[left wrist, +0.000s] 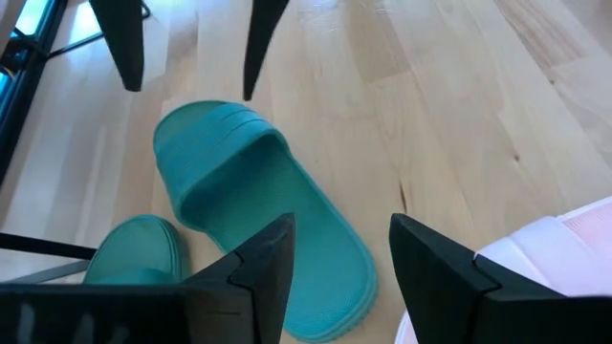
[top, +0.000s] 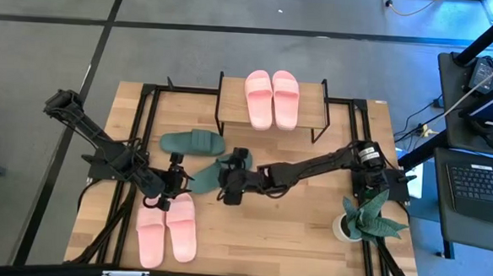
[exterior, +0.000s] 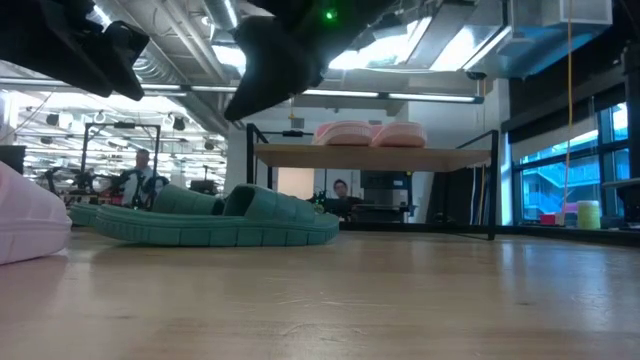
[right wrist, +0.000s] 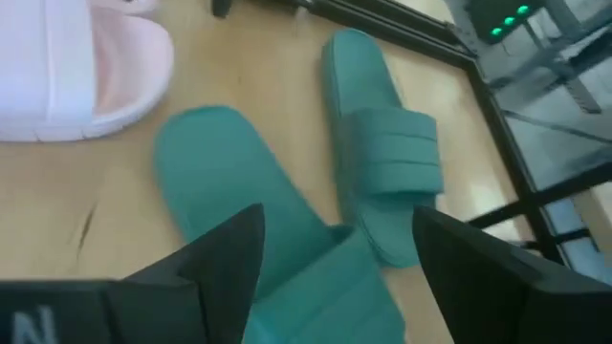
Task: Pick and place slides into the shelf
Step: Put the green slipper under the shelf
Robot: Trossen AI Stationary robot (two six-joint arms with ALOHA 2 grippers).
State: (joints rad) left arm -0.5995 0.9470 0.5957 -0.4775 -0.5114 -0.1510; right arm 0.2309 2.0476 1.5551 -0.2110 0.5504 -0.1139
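Two dark green slides lie sole-down on the table. One (top: 194, 142) is nearer the shelf; the other (top: 213, 172) (left wrist: 258, 215) (right wrist: 277, 258) lies between both grippers. My left gripper (top: 179, 179) (left wrist: 339, 234) is open and hangs over its end nearest the table's left edge. My right gripper (top: 226, 184) (right wrist: 339, 225) (exterior: 268, 60) is open above its other end, clear of it in the low view. One light pink pair (top: 271, 97) rests on the shelf's top board (top: 311, 108) (exterior: 300, 157). Another pink pair (top: 166, 229) lies by the near edge.
Black frame rails (top: 151, 108) run along the table's left and right sides beside the shelf. A potted plant (top: 362, 218) stands near the right edge by the right arm's base. Bare wood (top: 267, 232) lies toward the near edge at centre. People show in the room behind.
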